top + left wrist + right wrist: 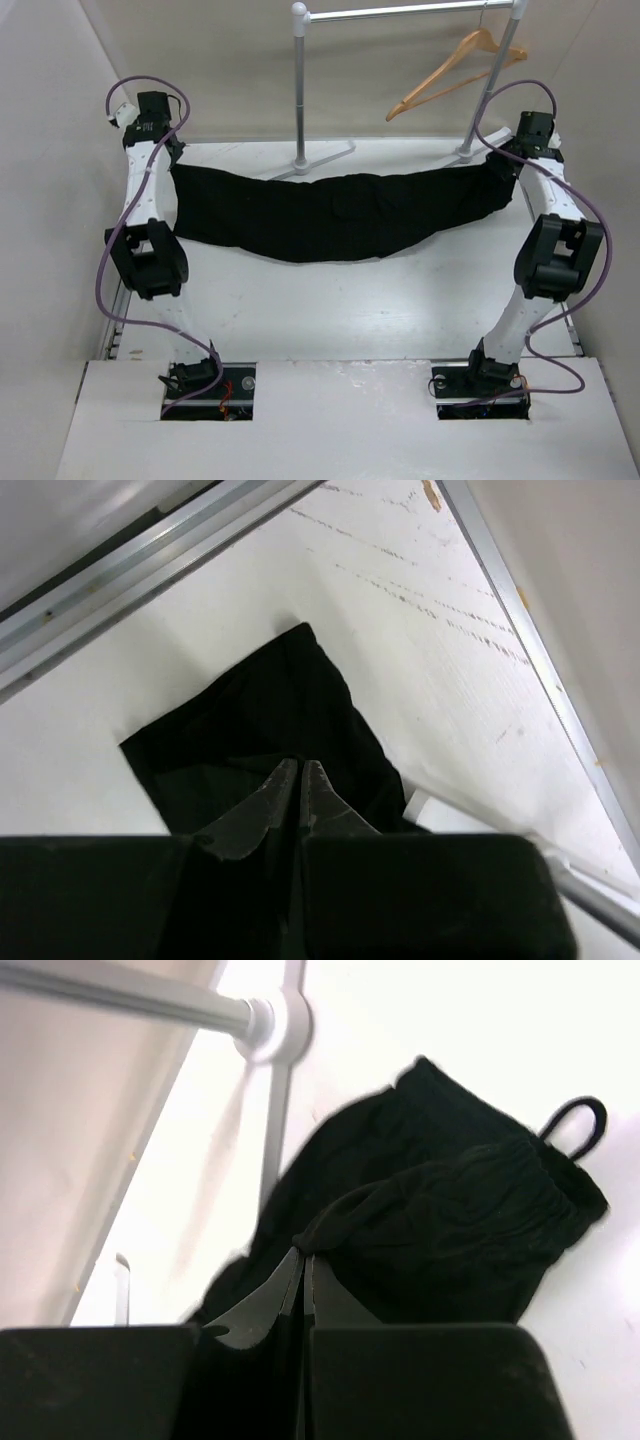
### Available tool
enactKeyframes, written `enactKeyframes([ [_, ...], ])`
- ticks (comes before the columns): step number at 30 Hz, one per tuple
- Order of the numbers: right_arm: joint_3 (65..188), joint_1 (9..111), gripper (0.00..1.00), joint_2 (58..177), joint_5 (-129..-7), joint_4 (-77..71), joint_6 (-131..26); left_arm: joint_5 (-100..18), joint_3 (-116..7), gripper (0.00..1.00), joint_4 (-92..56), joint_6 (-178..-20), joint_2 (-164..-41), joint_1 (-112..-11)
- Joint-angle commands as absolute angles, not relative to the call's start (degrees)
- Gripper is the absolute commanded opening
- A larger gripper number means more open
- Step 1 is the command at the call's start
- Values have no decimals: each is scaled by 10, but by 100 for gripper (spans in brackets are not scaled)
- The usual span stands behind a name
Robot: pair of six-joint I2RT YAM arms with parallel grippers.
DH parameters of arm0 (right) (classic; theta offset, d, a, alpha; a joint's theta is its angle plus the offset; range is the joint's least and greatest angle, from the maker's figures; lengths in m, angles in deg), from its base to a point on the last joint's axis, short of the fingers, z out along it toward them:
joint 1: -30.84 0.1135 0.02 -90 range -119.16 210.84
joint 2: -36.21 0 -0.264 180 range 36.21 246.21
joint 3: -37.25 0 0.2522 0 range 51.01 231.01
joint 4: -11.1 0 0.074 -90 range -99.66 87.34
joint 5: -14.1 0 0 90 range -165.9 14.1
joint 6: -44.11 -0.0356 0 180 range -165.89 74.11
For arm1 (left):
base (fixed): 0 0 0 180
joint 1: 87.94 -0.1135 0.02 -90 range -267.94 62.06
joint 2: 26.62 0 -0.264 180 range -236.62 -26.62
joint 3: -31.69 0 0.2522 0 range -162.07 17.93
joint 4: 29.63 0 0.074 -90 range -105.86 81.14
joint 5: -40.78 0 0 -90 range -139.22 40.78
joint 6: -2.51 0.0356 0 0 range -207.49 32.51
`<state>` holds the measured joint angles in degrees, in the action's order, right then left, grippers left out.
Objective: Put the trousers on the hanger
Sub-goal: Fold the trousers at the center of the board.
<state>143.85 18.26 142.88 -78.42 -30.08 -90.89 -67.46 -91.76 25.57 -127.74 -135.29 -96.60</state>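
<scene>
Grasp step proceeding: left tool (299,764) pinching trousers (330,215) at leg end, right tool (303,1253) pinching waistband fold nearer hanger (455,70). Next move probably needing joint lift, then draping over hanger crossbar.

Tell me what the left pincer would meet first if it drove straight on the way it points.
The left pincer would meet the plain black soft-fabric trousers at once: its shut tips sit in the cloth. Behind it, probably the white table; depth is unclear.
</scene>
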Motion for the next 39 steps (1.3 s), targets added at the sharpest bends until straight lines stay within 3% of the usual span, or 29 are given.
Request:
enactKeyframes([
  [1, 1513, 178, 3, 1470, -780, -322, -912, -686, -980, 0, 279, -1288, -1413, -981],
  [8, 1605, 169, 2, 1567, -763, -334, -923, -684, -1051, 0, 293, -1278, -1510, -1005],
  [16, 1709, 176, 3, 1662, -754, -346, -934, -698, -1075, 2, 206, -1257, -1577, -1006],
  [19, 1706, 187, 19, 1665, -759, -340, -945, -673, -1070, 24, 182, -1240, -1583, -1006],
  [22, 1702, 199, 47, 1645, -766, -336, -938, -664, -1021, 48, 157, -1225, -1536, -1004],
  [24, 1684, 202, 56, 1614, -767, -328, -930, -668, -972, 54, 163, -1222, -1490, -1006],
  [26, 1649, 206, 59, 1570, -771, -317, -920, -676, -883, 54, 156, -1231, -1422, -1014],
  [30, 1539, 215, 58, 1478, -791, -273, -915, -646, -687, 53, 110, -1258, -1298, -1012],
  [32, 1475, 221, 48, 1435, -790, -243, -922, -618, -616, 52, 91, -1278, -1265, -999],
  [34, 1424, 229, 21, 1402, -785, -222, -933, -584, -573, 53, 67, -1287, -1254, -991],
  [35, 1405, 235, 15, 1390, -779, -216, -934, -567, -564, 53, 57, -1289, -1256, -989],
  [39, 1344, 260, 14, 1352, -751, -196, -937, -538, -564, 54, 37, -1290, -1286, -989],
])
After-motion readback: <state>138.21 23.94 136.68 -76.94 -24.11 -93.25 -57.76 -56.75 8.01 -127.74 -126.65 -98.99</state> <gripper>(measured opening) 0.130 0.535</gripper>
